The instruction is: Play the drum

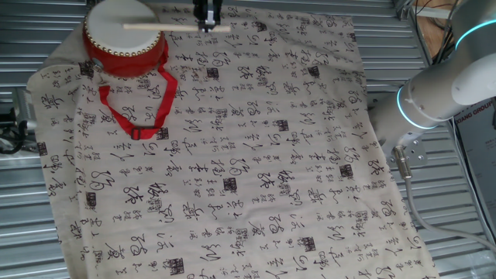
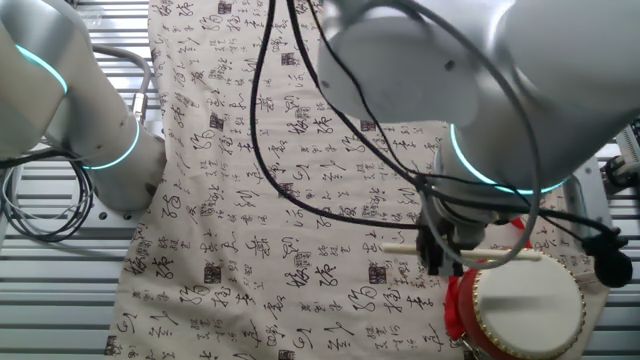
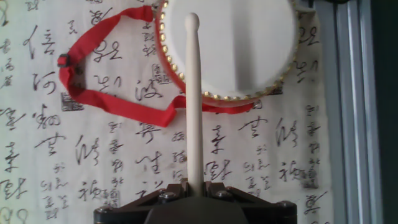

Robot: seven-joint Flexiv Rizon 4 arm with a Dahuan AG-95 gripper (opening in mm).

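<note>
The jaws of the gripper (image 3: pixel 194 190) are closed on the butt end of a thin pale wooden stick (image 3: pixel 193 99), which extends straight forward from between them in the hand view. The rounded tip of the stick lies over the cream-white head of the drum (image 3: pixel 239 43), near the head's rim; whether the tip touches the skin cannot be told. The drum (image 1: pixel 124 35), with its red body, stands upright at a far corner of a cloth (image 1: pixel 232 163) printed with black calligraphy, close to the cloth's edge. A red strap (image 1: pixel 139 105) with a dark buckle trails from the drum body and lies in a loop on the cloth beside it. The cloth covers a ribbed metal table (image 1: pixel 27 256). In the other fixed view, the gripper (image 2: pixel 440 255) hangs just beside the drum (image 2: pixel 520 310).
</note>
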